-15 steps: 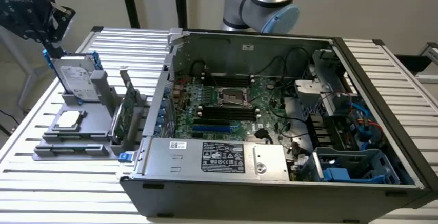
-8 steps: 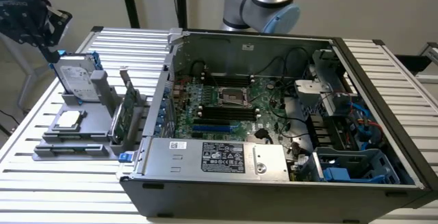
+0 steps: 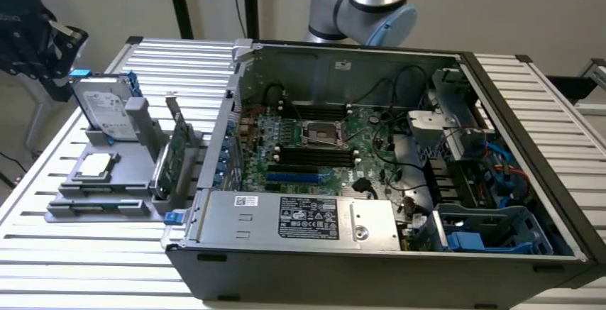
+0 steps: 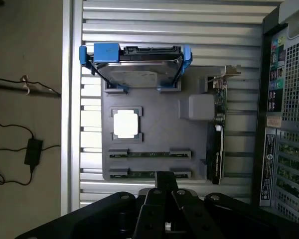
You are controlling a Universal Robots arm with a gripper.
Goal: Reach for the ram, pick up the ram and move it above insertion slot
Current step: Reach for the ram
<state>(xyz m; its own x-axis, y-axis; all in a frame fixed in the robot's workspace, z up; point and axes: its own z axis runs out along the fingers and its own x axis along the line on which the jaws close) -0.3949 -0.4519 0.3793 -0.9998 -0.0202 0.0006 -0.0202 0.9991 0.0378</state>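
Observation:
Two rams lie edge-up in a grey holder block (image 4: 159, 132): one ram (image 4: 149, 154) farther from the gripper and a second ram (image 4: 134, 174) right by its tip. Each is a thin green stick between grey end clips. My gripper (image 4: 166, 181) hangs high above the block, its dark tip over the edge by the second ram, shut with nothing in it. In the exterior view the holder block (image 3: 104, 182) sits left of the open computer case (image 3: 379, 161), whose motherboard has black memory slots (image 3: 313, 155). The arm (image 3: 370, 1) rises behind the case.
The block also holds a silver hard drive (image 4: 137, 67) in blue rails, a square processor (image 4: 127, 123) and a tall green expansion card (image 4: 219, 124) on the case side. The case's perforated wall (image 4: 289, 114) stands close by. A cable and adapter (image 4: 34, 149) lie on the floor.

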